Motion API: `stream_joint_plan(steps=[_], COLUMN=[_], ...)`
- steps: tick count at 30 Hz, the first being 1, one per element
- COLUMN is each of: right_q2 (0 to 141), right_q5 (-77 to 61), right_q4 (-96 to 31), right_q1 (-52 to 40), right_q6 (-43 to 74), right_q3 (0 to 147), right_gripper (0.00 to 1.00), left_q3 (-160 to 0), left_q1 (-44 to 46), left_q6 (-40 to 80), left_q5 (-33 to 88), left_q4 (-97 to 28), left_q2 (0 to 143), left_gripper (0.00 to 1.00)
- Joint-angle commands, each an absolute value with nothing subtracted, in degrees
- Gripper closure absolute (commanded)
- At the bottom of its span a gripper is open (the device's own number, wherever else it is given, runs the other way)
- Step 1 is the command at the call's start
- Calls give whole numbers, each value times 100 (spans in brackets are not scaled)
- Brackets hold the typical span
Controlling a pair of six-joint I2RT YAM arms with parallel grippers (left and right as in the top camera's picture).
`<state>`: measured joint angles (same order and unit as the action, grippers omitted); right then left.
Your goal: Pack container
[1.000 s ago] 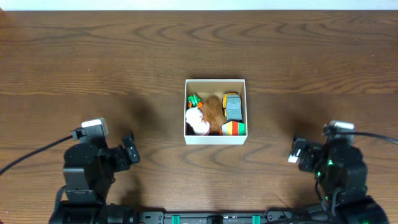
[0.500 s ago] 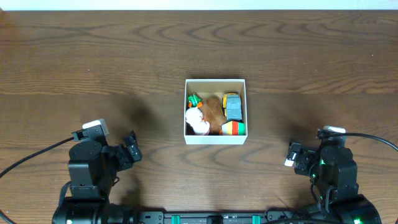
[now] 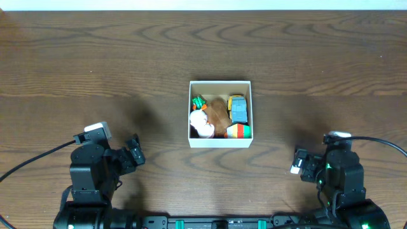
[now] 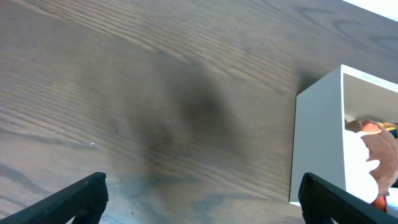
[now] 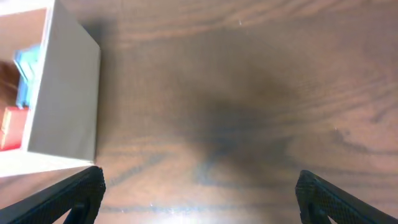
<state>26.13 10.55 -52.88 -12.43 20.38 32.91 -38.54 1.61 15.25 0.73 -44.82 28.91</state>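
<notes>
The container [image 3: 220, 142], a small white box with a tan inside, stands at the table's middle. In it lie several toys: a white and brown plush [image 3: 205, 121], a green and orange piece [image 3: 199, 102], a grey and yellow car [image 3: 238, 108] and a red, orange and green striped piece [image 3: 240, 131]. The box wall also shows in the left wrist view [image 4: 317, 143] and the right wrist view [image 5: 65, 99]. My left gripper [image 3: 135, 154] is open and empty, raised at the front left. My right gripper [image 3: 297, 163] is open and empty at the front right.
The brown wooden table [image 3: 95, 70] runs to a pale edge at the far side. Both arms' bases and cables sit along the front edge.
The right arm has come down a little. The box and toys have not moved.
</notes>
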Motion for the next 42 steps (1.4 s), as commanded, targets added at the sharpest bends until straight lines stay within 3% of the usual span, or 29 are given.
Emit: stream_joint_plan(steps=[1,5,12,16,28,34,42], right_q2=[2574,2386,972,266,32,27,27], right_q5=[1002,917,239,5,-585,-451,-445], right_q4=[-5485,-5116,-4296,-3863,-91,-139,-401], right_q1=[-1205,-1194,-1186,-1017,-679,-687,-764], right_q6=[2099,1951,552,482,-25,-639,-587], right_q3=[3297,3260,2591,1997,97,32,32], right_gripper=[1,1,1,1,1,1,1], left_q3=[-3841,-3841,-3841,-3841,-3841,-3841,-3841], left_q1=[134,134,134,134,134,134,134], left_q6=[1575,1575,1575,1575,1575,1575,1575], left_q5=[82,82,82,82,82,82,82], left_q4=[-4493,-4491,-4493,-4493,-4493,-4493,-4493], left_q2=[2910,2910,2910,2910,2910,2910,2910], left_gripper=[2,2,2,2,2,2,2])
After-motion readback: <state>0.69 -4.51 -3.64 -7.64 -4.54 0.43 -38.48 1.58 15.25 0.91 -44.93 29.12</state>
